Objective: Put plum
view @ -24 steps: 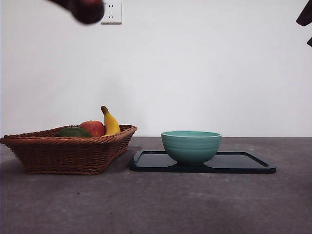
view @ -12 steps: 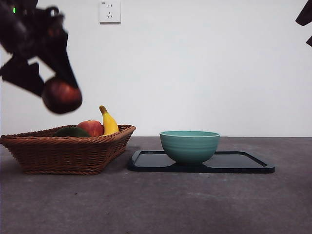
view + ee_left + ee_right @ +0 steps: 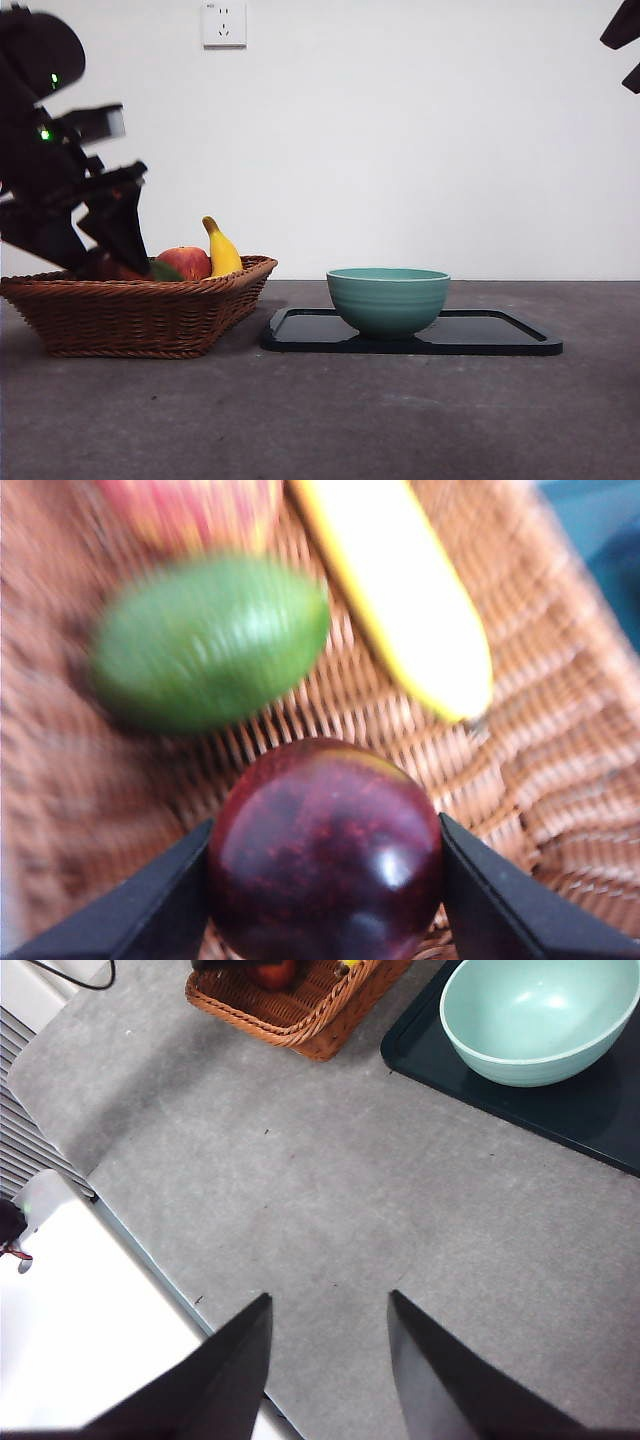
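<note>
My left gripper (image 3: 326, 895) is shut on the plum (image 3: 325, 850), a dark maroon glossy fruit, and holds it low inside the wicker basket (image 3: 560, 730). A green fruit (image 3: 210, 640), a banana (image 3: 400, 600) and a red-yellow apple (image 3: 190, 510) lie just beyond it. In the front view the left arm comes in from the left and its gripper (image 3: 105, 262) dips behind the basket (image 3: 140, 315) rim, where the plum (image 3: 112, 269) barely shows. My right gripper (image 3: 328, 1360) is open and empty, high above the grey table.
A teal bowl (image 3: 388, 298) stands on a black tray (image 3: 500, 338) right of the basket. The apple (image 3: 187, 262) and banana (image 3: 222, 250) rise above the basket rim. The right arm shows as a black tip (image 3: 622, 40) at the top right corner.
The left gripper has come down with the plum from the top left into the basket. The bowl, tray and right arm have not moved.
</note>
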Robot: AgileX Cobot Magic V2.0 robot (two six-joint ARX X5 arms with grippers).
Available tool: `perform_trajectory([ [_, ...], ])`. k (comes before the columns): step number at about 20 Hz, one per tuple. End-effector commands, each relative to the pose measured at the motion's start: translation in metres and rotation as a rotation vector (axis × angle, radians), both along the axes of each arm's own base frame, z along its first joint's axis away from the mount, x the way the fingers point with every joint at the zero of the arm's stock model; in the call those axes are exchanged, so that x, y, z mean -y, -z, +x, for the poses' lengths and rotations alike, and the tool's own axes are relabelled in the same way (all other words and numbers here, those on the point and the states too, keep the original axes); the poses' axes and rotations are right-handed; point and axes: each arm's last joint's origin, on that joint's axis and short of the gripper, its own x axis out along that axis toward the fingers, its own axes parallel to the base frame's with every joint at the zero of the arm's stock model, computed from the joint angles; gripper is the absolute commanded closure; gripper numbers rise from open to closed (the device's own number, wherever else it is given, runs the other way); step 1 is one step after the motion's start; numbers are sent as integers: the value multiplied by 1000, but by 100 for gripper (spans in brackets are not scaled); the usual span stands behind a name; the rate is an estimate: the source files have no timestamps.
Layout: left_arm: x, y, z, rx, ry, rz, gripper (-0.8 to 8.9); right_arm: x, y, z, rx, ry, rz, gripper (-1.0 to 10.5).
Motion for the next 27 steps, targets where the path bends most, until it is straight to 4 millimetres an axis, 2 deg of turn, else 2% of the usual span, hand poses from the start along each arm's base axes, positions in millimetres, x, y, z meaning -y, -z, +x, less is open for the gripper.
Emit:
perform_trajectory([
  [1, 4, 5, 5, -1, 9, 2, 605, -1, -2, 1, 16, -12, 1, 763],
  [6, 5, 14, 8, -28, 7, 4, 585, -1, -2, 1, 14, -11, 2, 763],
  [8, 5, 15, 7, -41, -7, -5, 438, -1, -2, 1, 14, -11, 2, 762],
  [10, 5, 12, 7, -39, -13, -11, 354, -1, -2, 1, 14, -11, 2, 763],
  [12, 4, 4, 5, -15, -13, -16, 344, -1, -2, 1, 14, -11, 2, 763],
  [15, 3, -24, -4, 63, -31, -50, 345, -1, -3, 1, 19, -11, 3, 763],
  [18, 2, -62, -29, 114, 30, -155, 347, -1, -4, 2, 38, -11, 9, 762],
  [22, -1, -107, -82, 103, 237, -389, 348, -2, -5, 3, 57, -11, 15, 762],
  [24, -4, -122, -107, 98, 287, -436, 348, -2, -5, 3, 57, -11, 15, 762],
  [27, -9, -128, -133, 58, 286, -434, 348, -2, -5, 3, 57, -10, 15, 762],
])
